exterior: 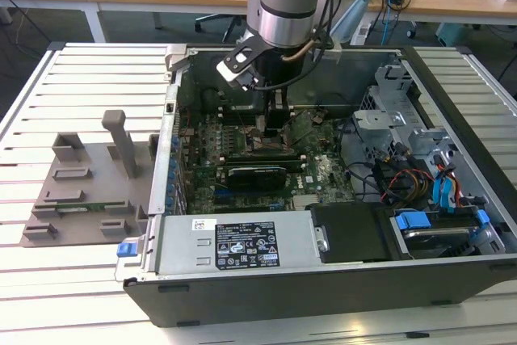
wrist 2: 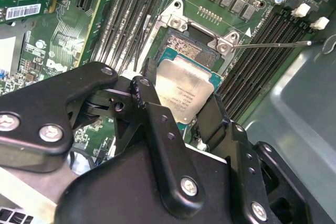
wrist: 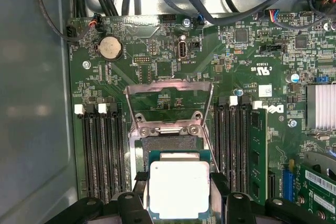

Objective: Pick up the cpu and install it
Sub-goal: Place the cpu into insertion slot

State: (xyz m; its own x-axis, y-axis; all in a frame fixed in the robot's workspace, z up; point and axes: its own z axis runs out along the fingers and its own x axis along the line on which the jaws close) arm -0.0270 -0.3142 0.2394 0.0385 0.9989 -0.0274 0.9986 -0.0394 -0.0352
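Slatted white metal table (exterior: 89,78) holds an open black computer case (exterior: 323,300); inside, the black gripper (wrist 2: 181,95) pinches the flat square silvery-grey metal cpu (wrist: 179,190) between its fingers (wrist 2: 149,103), the green motherboard's (wrist: 157,66) open socket (wrist: 170,148) just past them.

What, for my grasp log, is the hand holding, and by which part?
The hand grips the small square silvery-grey metal-topped cpu by two opposite side edges, over the open metal-framed socket.

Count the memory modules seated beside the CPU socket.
1. A green memory module stands in the outermost slot, across the cpu from the grey case wall. The other slots look empty, though the fingers hide some ends.
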